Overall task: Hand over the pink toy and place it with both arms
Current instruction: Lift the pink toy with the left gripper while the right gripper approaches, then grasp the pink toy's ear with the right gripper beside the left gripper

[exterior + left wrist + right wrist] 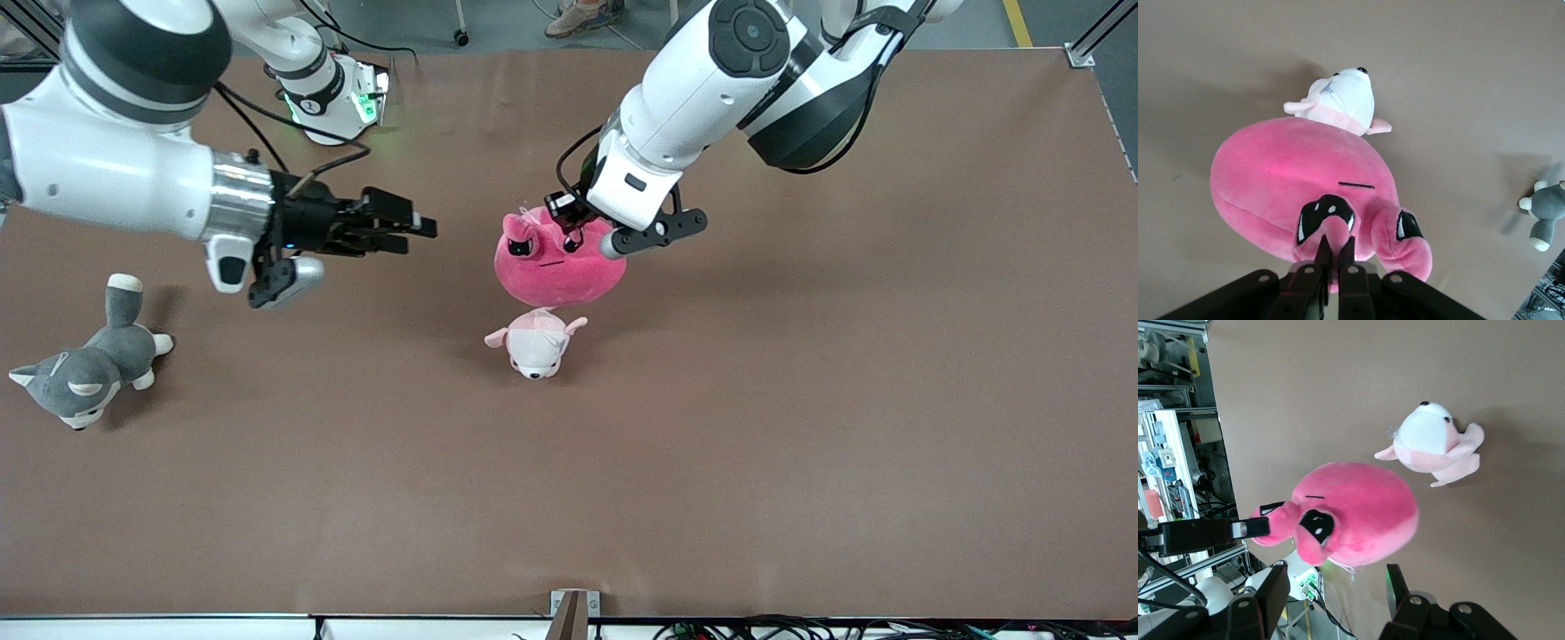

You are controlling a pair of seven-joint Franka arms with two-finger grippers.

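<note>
Pink toy (558, 267) in left tool (569, 233)

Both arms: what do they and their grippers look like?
Both arms are glossy white with black joint bands and black cables. The right gripper is black behind a silver wrist ring; the left gripper has slim black fingers under a white housing.

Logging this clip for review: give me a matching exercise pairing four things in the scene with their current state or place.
Things:
1. pink toy
2. pale pink-and-white plush
3. grey-and-white plush dog
4. right claw

States:
A. open, in the air, holding nothing
B. lying at the right arm's end of the table
C. held up by the left claw
D. on the table, under the held toy

Pairs: 1-C, 2-D, 3-B, 4-A
</note>
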